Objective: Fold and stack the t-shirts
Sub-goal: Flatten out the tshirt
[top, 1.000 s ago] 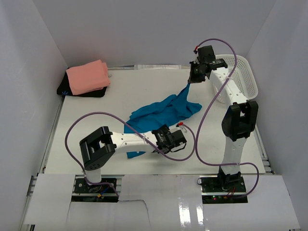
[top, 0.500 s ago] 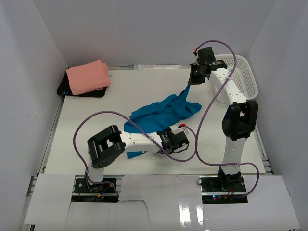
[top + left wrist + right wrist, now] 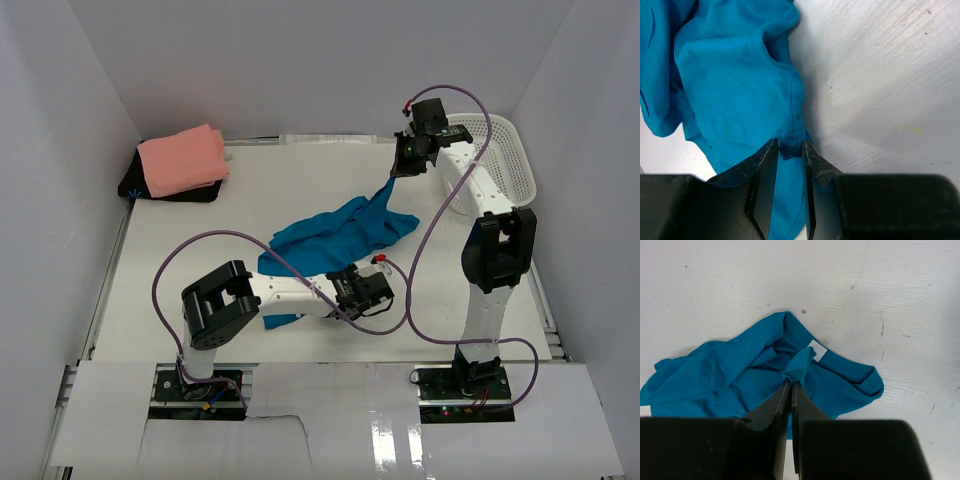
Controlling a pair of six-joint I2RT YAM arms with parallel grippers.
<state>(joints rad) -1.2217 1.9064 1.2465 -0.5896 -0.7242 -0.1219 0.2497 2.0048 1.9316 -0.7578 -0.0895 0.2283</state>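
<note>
A white mesh basket (image 3: 510, 150) stands at the far right of the table (image 3: 250, 190), and everything else is placed from it. Just to the left of the basket, the right gripper (image 3: 790, 385) hangs above the table with its jaws pressed together on a small raised peak of the teal t-shirt (image 3: 335, 235). The cloth drops away from that pinch in a narrow strip. The rest of the shirt lies crumpled on the table, spreading leftward and toward the near side from the basket, with a small white label showing beside the pinched peak. Well to the near-left of the basket, at the shirt's near edge, the left gripper (image 3: 790, 147) is low over the table. Its jaws stand only a narrow slot apart, and a stitched hem of the teal cloth is bunched and lying loose between the tips. Far to the left of the basket, along the same far edge, the salmon-pink t-shirt (image 3: 182, 160) lies folded on a black pad (image 3: 135, 187).
</note>
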